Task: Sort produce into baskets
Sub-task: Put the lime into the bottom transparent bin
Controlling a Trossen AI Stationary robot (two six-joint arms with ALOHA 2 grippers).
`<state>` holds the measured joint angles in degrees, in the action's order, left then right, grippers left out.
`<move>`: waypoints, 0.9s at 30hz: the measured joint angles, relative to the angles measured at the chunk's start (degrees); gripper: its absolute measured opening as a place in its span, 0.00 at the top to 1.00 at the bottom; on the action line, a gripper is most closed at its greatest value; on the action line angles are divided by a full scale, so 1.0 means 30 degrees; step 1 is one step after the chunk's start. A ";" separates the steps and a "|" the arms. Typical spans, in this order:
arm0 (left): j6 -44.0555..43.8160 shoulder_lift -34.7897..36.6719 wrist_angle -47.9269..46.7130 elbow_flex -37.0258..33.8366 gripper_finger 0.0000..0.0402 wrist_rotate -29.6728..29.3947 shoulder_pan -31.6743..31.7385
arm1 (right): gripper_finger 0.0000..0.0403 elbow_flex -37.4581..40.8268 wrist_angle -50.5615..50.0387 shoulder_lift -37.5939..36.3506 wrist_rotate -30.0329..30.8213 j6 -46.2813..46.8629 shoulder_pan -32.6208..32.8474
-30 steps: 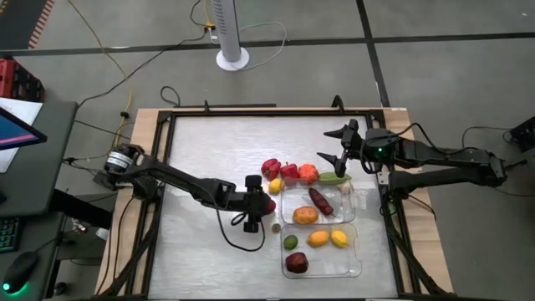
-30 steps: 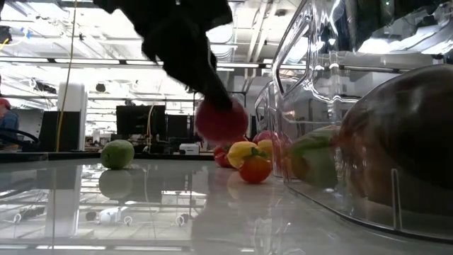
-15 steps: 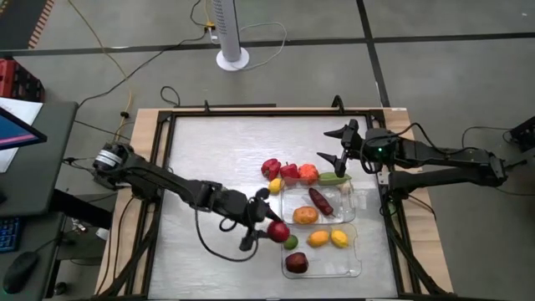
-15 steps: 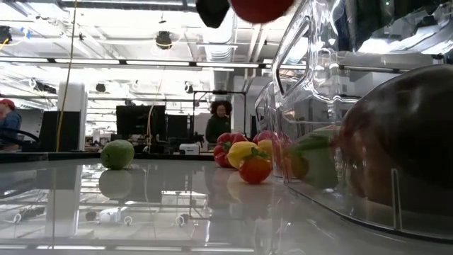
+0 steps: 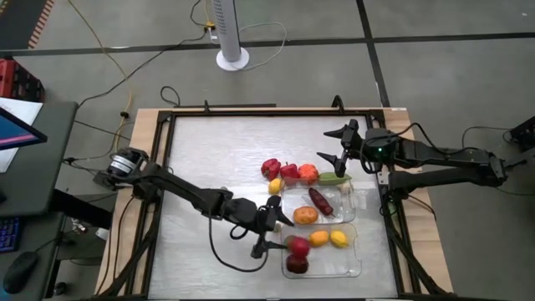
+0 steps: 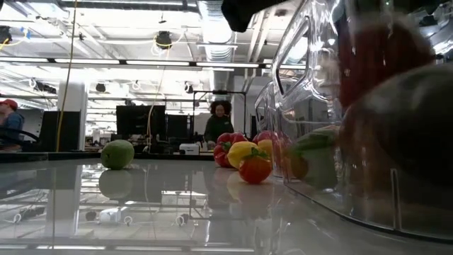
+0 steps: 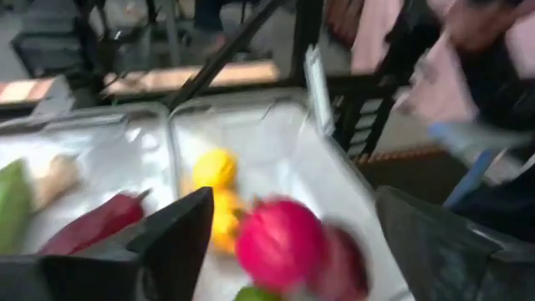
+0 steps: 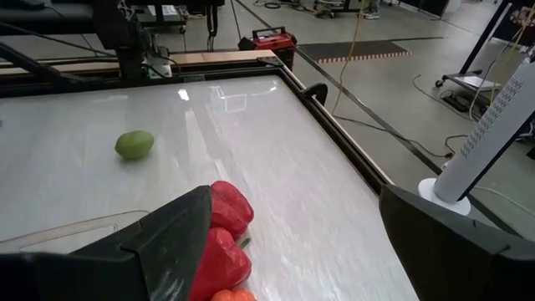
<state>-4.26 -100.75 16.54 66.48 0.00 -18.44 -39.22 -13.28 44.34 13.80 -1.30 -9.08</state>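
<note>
Red fruit [image 5: 298, 246] sits between the left end effector [image 5: 284, 237] fingers, directly over the near basket [image 5: 355, 259], beside its maroon fruit [image 5: 296, 264].

My left end effector [image 5: 284, 244] is over the left edge of the near tray [image 5: 351, 266], round fruit [image 5: 298, 246] between its fingers, right above the dark fruit [image 5: 296, 264] in that tray. Two more fruits [image 5: 328, 238] lie at the tray's far side. The far tray [image 5: 349, 206] butts against it, holding three pieces. Peppers [image 5: 280, 170] line up behind the far tray. My right end effector [image 5: 333, 145] hangs over the bench [image 5: 209, 159] behind them.
</note>
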 joint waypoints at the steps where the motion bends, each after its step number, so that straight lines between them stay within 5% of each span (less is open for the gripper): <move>1: 0.0346 0.0192 -0.1141 0.0261 0.18 -0.0233 -0.0026 | 0.08 0.0000 -0.0007 0.0000 -0.0004 0.0000 0.0000; 5: 0.0977 0.1780 -0.7554 0.1532 0.15 -0.2004 -0.0319 | 0.08 0.0000 -0.0248 0.0000 -0.0005 0.0073 0.0025; 11: -0.1992 0.3272 -1.5475 0.1174 0.21 -0.7396 -0.1242 | 0.08 0.0000 -0.0382 0.0000 0.0002 0.0079 0.0022; 27: -1.2745 0.8929 -1.4770 -0.8539 0.27 -0.9394 0.0323 | 0.08 0.0000 -0.0248 0.0000 -0.0005 0.0306 0.0022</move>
<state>-42.49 -73.96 -27.77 40.86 -28.18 -17.47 -39.22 -14.02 44.34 13.78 -0.38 -9.02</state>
